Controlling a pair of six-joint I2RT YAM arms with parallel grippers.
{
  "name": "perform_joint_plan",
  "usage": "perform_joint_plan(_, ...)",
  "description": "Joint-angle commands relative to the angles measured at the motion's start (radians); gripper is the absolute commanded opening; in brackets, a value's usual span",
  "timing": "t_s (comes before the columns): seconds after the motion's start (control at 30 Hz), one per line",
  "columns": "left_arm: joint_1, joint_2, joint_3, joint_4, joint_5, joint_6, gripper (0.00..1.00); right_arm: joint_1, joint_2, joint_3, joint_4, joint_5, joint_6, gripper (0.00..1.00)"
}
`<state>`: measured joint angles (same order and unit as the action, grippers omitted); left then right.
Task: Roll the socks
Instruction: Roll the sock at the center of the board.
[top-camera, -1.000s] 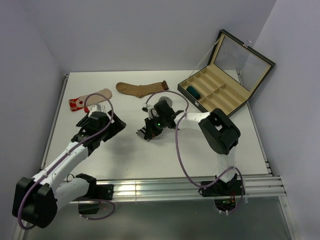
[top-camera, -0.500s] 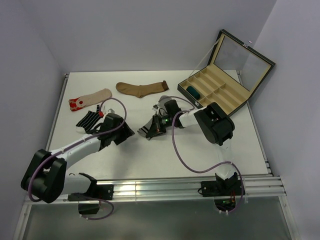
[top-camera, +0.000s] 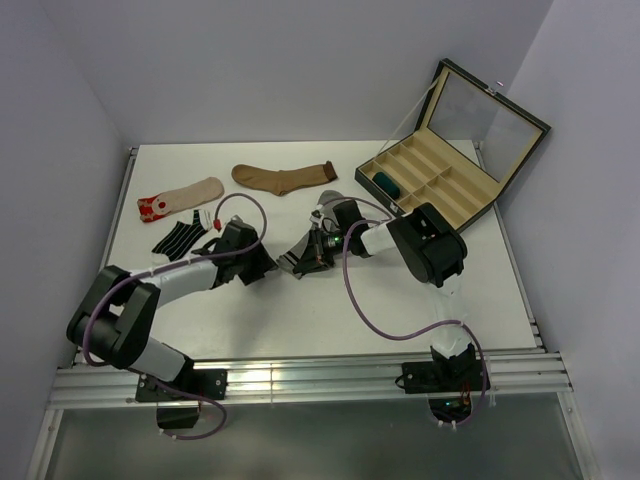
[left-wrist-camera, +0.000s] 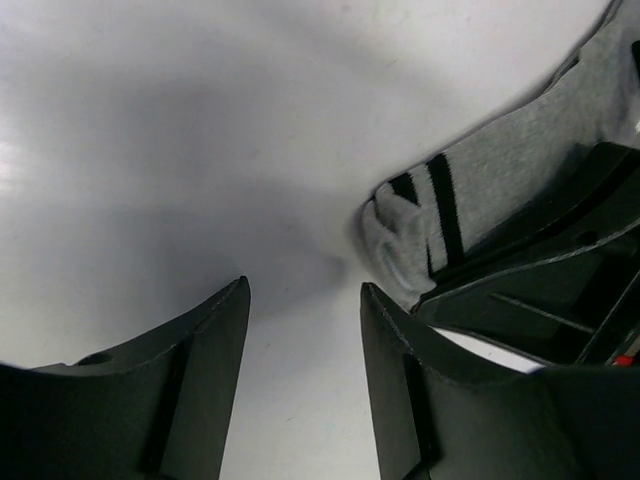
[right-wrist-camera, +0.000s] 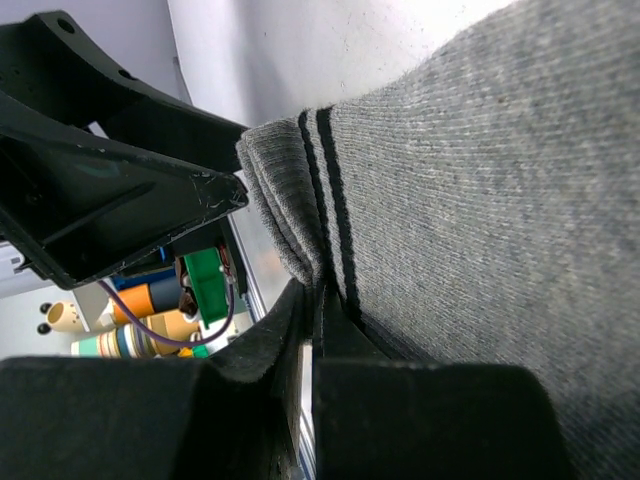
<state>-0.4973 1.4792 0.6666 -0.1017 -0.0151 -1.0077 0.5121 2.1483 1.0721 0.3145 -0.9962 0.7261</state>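
White table (top-camera: 300, 320), pale walls on three sides.

Top view: the grey sock (top-camera: 293, 260) lies mid-table between the two arms. The left gripper (top-camera: 266, 268) is at its left end and the right gripper (top-camera: 310, 256) at the same end. Three more socks lie flat behind them: brown sock (top-camera: 285, 178), beige red-toed sock (top-camera: 180, 197) and black-and-white striped sock (top-camera: 180, 240). The compartment box (top-camera: 470, 215) stands open at right, with one teal roll (top-camera: 385, 184) in a slot.

Left wrist view: left gripper (left-wrist-camera: 305, 380) jaws stand partly apart with only bare table between them, so nothing is held. The grey sock's striped cuff (left-wrist-camera: 420, 220) sits just to the right of the right-hand finger, outside the gap, folded over on itself.

Right wrist view: right gripper (right-wrist-camera: 312, 345) is pinched fully closed on the grey sock (right-wrist-camera: 450, 180), right at the black cuff stripes. The left gripper (right-wrist-camera: 110, 200) looms close beside the cuff edge.

Risks, as judgement:
- If the left jaws come together where they stand, they will likely catch table, not fabric. Cause: the cuff is offset to one side.
- The two grippers are crowded, so a small sideways correction could knock finger against finger.
- The fold looks loose. Any tug from the right could open it out or drag the whole sock.
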Motion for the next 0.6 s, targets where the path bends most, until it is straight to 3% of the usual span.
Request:
perform_joint_plan(0.0,-0.007,0.046,0.025,0.026,0.006,0.011,0.54,-0.007,0.010,0.005,-0.025,0.034,-0.022,0.00)
perform_joint_plan(0.27,-0.012,0.121,0.068,0.031,0.003,0.012,0.49,-0.007,0.016,0.008,-0.023,0.034,-0.016,0.00)
perform_joint_plan(0.57,-0.020,0.223,0.133,-0.021,-0.009,0.023,0.30,-0.006,-0.010,0.028,-0.107,0.083,-0.077,0.02)
